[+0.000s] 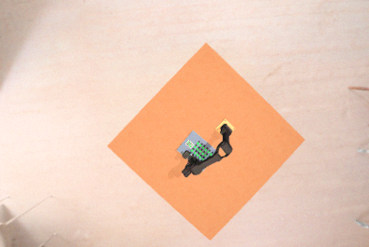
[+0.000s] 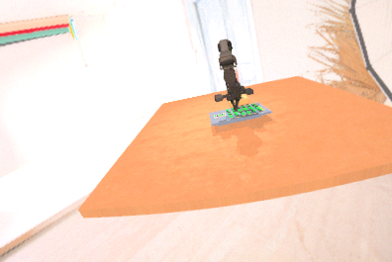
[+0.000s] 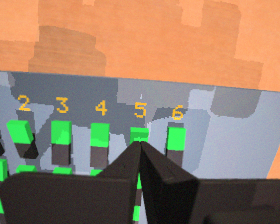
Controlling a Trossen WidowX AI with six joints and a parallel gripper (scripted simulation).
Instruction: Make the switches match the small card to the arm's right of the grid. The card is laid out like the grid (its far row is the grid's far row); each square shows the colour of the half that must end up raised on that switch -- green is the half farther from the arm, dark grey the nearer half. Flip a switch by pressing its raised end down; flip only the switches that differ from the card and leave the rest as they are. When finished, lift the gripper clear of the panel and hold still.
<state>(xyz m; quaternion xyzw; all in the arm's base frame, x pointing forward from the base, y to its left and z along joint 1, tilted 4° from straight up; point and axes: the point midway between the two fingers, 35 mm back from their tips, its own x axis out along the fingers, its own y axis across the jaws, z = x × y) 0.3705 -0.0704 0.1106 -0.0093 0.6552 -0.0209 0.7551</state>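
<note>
The grey-blue panel [image 1: 192, 135] [image 2: 214, 120] [image 3: 241, 145] carries the grid of green and dark grey switches. In the wrist view, the far-row switches 3 [image 3: 61, 133], 4 [image 3: 100, 135] and 6 [image 3: 176, 138] show large green halves. My gripper [image 1: 191, 156] [image 2: 236, 109] [image 3: 139, 147] is shut and empty, low over the grid. Its tips are at far-row switch 5 [image 3: 139, 133], covering its nearer half; contact cannot be made out. The fingers hide much of the nearer rows. The small card [image 1: 189, 144] [image 2: 219, 115] lies beside the grid, outside the wrist view.
The panel lies on an orange table top [image 1: 205, 76] [image 2: 163, 165] [image 3: 156, 40]. The arm's yellow base plate [image 1: 225, 121] is near the panel. The arm reaches over one side of the panel and casts shadows on it and beyond its far edge.
</note>
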